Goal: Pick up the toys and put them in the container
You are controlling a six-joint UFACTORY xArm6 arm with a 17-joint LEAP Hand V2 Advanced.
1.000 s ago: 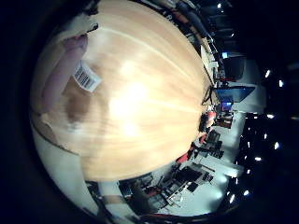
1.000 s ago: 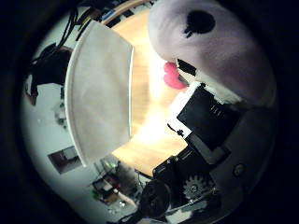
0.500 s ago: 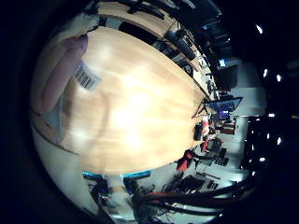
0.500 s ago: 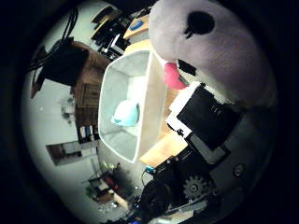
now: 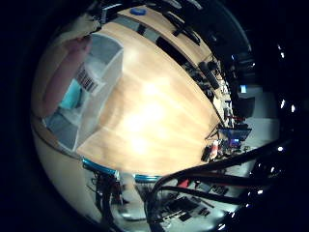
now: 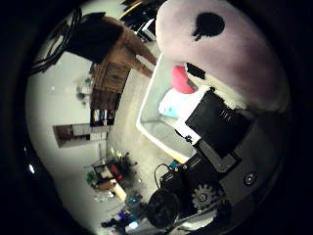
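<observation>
You are in the transport step. The hand (image 6: 220, 147), its black and white parts pressed to the toy, grips the pale pink plush toy with a black patch and pink tongue (image 6: 220, 54), which sits tight against the palm. The white rectangular plastic container (image 5: 99, 82) stands on the light wooden tabletop (image 5: 159, 111), with its open top beneath the toy. A light blue toy (image 5: 77, 94) already lies inside, at roughly 10 o'clock from the tabletop's middle. Next, centre the plush toy over the opening and clear of the rim, then release it.
</observation>
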